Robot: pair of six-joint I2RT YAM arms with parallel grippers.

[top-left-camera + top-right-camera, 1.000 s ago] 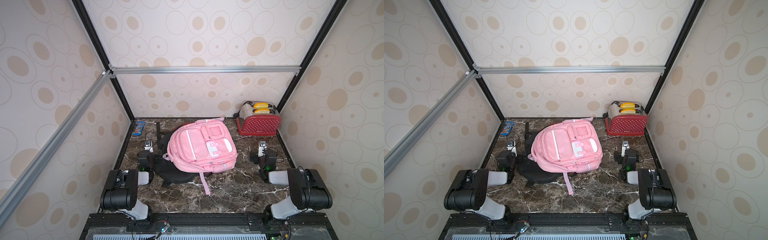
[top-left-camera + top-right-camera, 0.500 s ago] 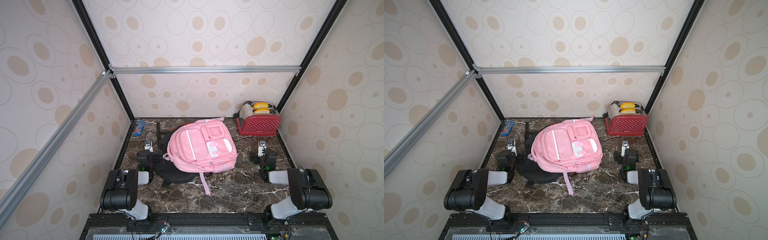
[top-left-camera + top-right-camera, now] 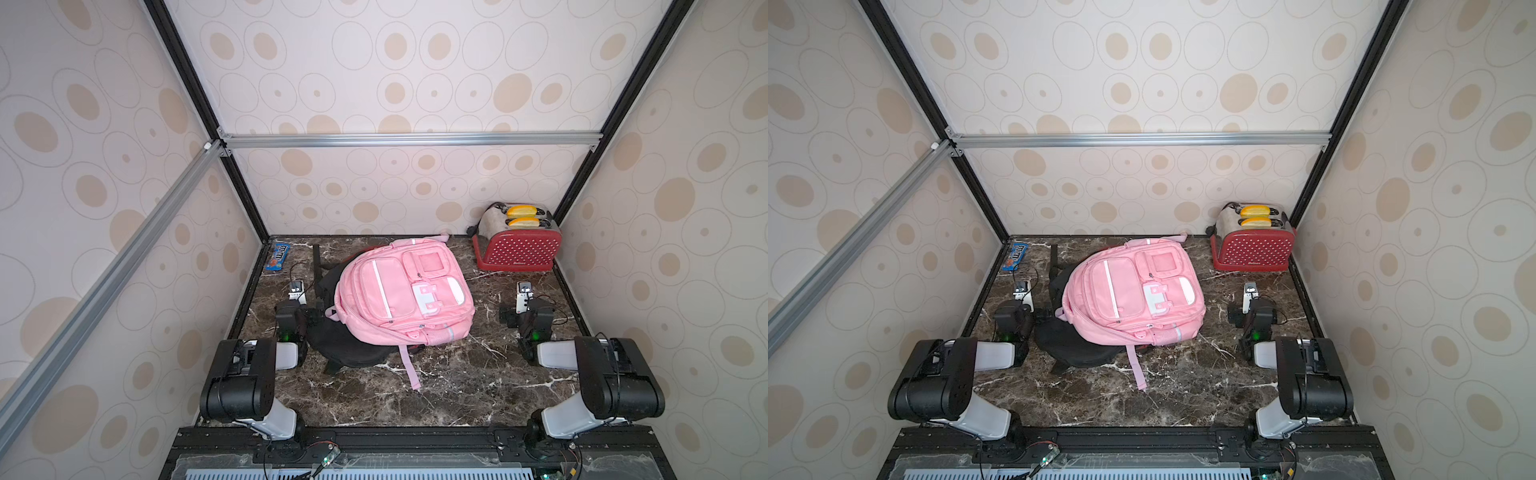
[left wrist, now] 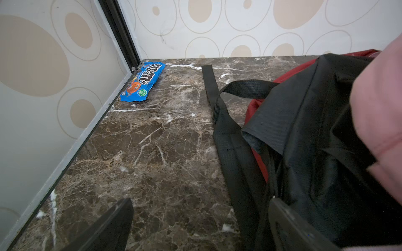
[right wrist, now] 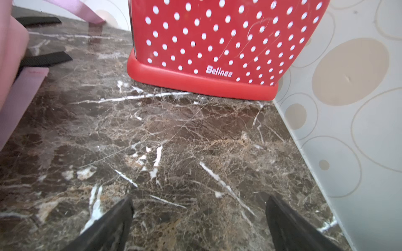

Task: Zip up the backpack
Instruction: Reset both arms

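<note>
Beside the pink backpack (image 3: 403, 297), arms (image 3: 239, 386) folded low; left pincer (image 4: 200, 202), right pincer (image 5: 199, 199) both apart

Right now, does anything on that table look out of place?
The pink backpack lies askew, half on top of a black bag. A candy packet sits stray in the far corner, apart from everything else.

Marble (image 3: 457, 386) bare near front; pink backpack (image 3: 399, 291) fills centre; toaster (image 3: 517, 249) far-right corner.
</note>
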